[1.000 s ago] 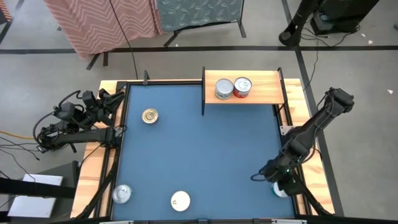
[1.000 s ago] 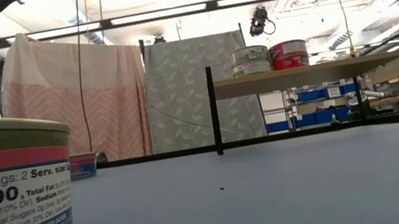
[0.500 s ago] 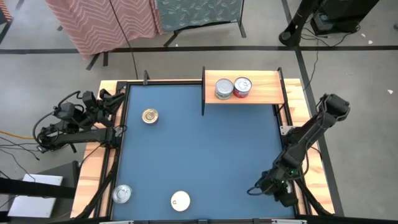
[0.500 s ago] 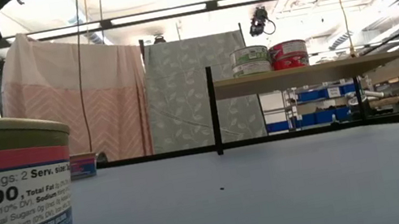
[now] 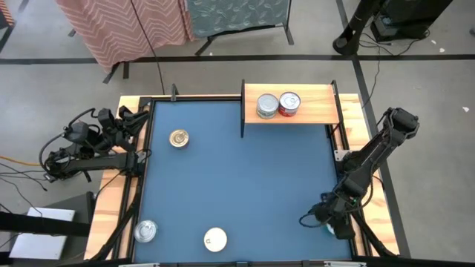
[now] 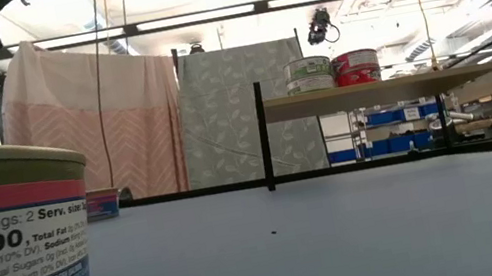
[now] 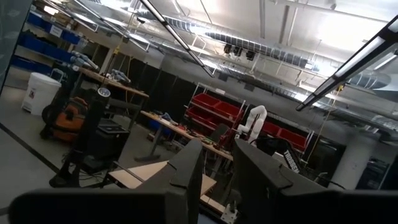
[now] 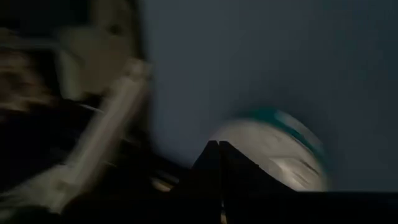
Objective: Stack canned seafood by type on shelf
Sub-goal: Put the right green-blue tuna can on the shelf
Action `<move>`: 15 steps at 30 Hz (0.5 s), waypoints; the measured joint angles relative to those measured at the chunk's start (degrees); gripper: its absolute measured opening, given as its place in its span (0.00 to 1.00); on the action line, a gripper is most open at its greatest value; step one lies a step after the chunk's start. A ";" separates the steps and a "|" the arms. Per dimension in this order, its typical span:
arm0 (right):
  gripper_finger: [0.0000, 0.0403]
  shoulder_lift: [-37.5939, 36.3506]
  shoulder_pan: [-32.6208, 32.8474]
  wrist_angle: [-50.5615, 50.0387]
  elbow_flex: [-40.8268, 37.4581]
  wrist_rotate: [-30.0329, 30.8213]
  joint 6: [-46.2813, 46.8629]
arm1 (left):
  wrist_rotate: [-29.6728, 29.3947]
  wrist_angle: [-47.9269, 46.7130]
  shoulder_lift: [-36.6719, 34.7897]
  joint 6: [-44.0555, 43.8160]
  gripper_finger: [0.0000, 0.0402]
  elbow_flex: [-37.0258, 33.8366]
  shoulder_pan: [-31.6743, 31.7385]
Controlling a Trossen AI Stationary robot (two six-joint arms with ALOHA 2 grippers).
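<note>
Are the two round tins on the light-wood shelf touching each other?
Touching: high view shows silver-lidded tin and red-sided tin rim to rim on the shelf.

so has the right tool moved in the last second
Yes. In the high view the right tool has come down lower over the table, over a teal tin.

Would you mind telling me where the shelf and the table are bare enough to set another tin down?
The shelf is bare enough only to the right of its silver-lidded tin and red tin. The blue table is bare across its middle, between the gold-lidded tin and the right hand. The near edge is busier: two tins at its left, the right arm at its right.
</note>
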 joint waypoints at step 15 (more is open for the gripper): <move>0.01 0.63 1.02 -10.16 1.55 11.32 -6.19 | 0.04 0.94 0.00 0.37 0.24 0.00 -0.01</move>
